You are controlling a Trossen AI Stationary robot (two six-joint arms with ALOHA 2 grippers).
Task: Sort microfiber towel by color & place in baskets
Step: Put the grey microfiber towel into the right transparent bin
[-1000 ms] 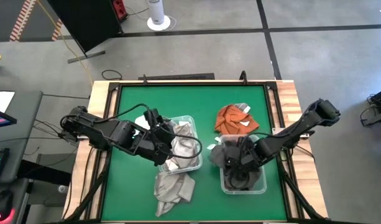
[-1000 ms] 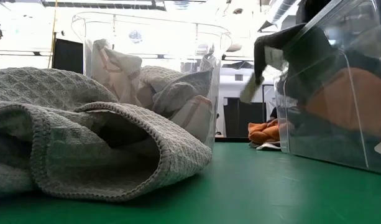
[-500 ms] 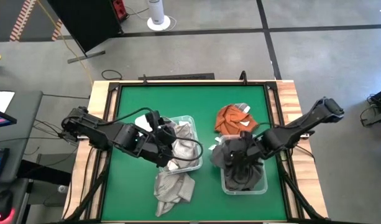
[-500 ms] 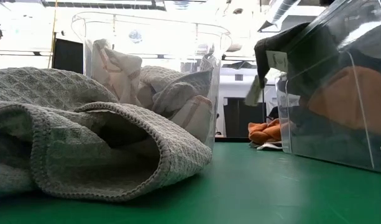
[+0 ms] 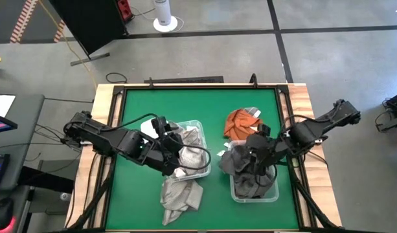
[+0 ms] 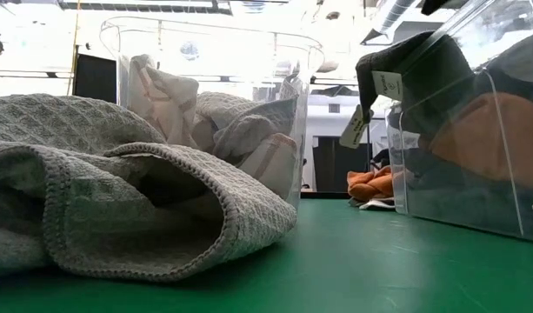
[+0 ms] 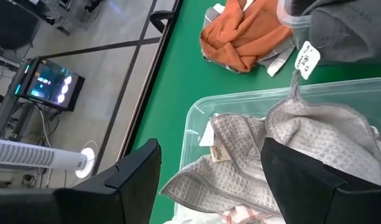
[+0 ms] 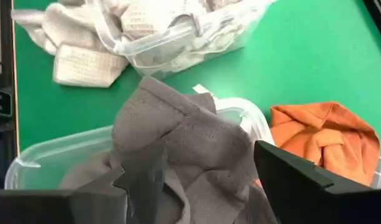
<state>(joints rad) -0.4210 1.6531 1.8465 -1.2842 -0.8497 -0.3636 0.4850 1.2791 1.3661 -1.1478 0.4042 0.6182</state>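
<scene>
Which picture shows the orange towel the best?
The left wrist view: the orange towel lies nearly whole and close on the green table. The right wrist view shows it large too, cut at the edge. The high view shows it small beyond the baskets; the low view only a far-off bit.

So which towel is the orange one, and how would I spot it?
Start at the green table and find the two clear baskets side by side. Beyond the right-hand basket, the one holding dark grey cloth, the orange towel lies crumpled on the bare mat. It is the only brightly coloured towel outside the baskets; the others there are grey or pale.
</scene>
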